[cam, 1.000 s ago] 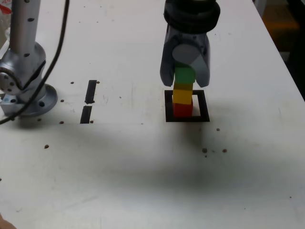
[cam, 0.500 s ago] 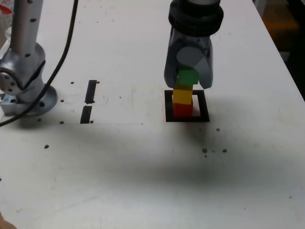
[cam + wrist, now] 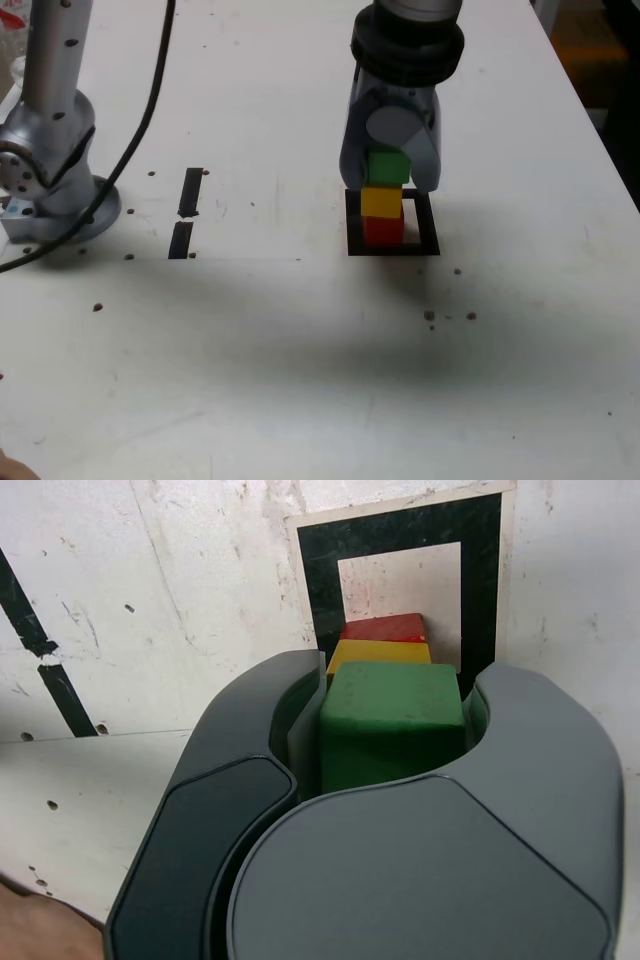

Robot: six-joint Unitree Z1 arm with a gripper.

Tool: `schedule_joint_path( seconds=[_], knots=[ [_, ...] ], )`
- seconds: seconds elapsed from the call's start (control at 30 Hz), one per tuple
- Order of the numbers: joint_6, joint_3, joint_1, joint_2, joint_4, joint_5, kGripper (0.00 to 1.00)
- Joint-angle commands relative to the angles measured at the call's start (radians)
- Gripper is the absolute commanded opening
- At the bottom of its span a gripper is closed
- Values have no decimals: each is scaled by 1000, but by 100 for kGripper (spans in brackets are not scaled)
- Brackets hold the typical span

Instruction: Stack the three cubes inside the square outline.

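Green is the cube (image 3: 390,167) my closed hand (image 3: 390,187) grips in the exterior view, above the yellow cube (image 3: 381,202) and red cube (image 3: 383,232); red sits inside the square outline (image 3: 355,228), nearer the counter's (image 3: 250,380) edge at that view's right than my arm's base (image 3: 70,215). I reach down with fingers pointing at the counter. In the wrist view, my fingers flank green's opposite side faces, where I'd keep hold. I judge it light and stiff, hardly slippery or fragile, though a sideways nudge could topple the stack.
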Motion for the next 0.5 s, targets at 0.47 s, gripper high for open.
schedule_joint_path(
  seconds=[0.47],
  knots=[
    [30, -22, 2, -4, 12, 7, 59]
  ],
)
